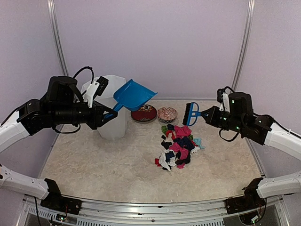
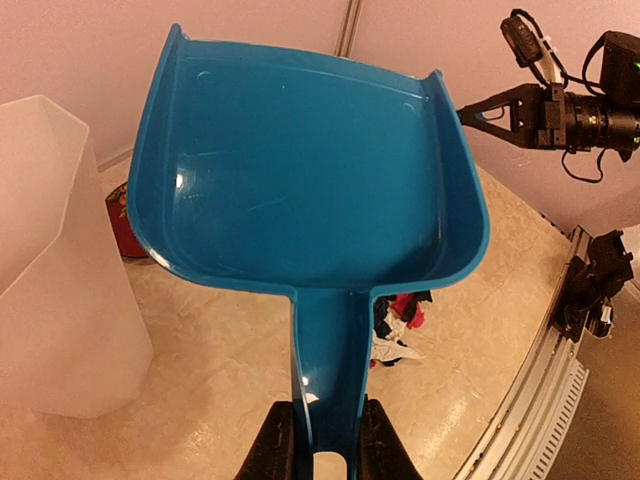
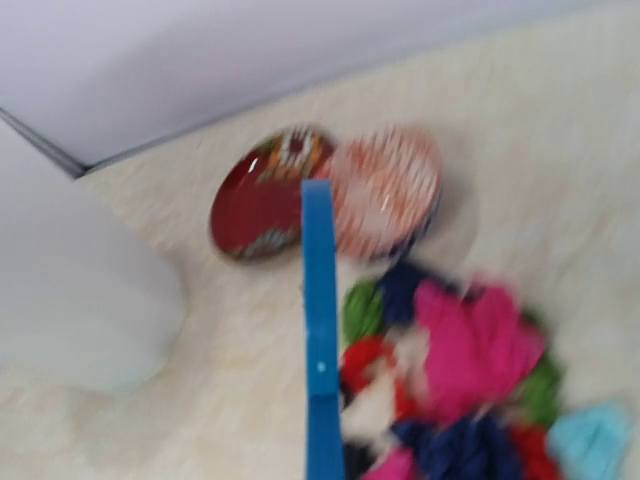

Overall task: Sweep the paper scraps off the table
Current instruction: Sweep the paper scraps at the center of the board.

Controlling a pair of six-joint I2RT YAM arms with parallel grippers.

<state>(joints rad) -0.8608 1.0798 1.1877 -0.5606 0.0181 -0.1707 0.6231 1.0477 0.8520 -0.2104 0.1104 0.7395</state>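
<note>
Up on the left, the left arm stretches in roughly level above the table [image 1: 94,165], well to the left of the paper scraps [image 1: 178,146] and higher than them. Its left gripper [image 1: 107,114] is clamped on the handle of a blue dustpan [image 1: 133,95], which is raised in the air with its mouth tilted toward the back wall. The wrist view shows both fingers [image 2: 275,445] pressing the handle's sides. A translucent white bin [image 1: 112,123] stands under that arm, left of the scraps. Two small patterned bowls [image 1: 144,113] sit side by side just behind the scraps. To the right of the scraps and above them, the right arm reaches in, its right gripper [image 1: 206,114] closed tight on a blue brush [image 1: 192,113] whose head points left. The scraps lie bunched in one heap on the mottled beige surface. Pale lilac walls close in the back and sides, and a metal frame [image 1: 155,207] runs along the near edge in front of the scraps.
</note>
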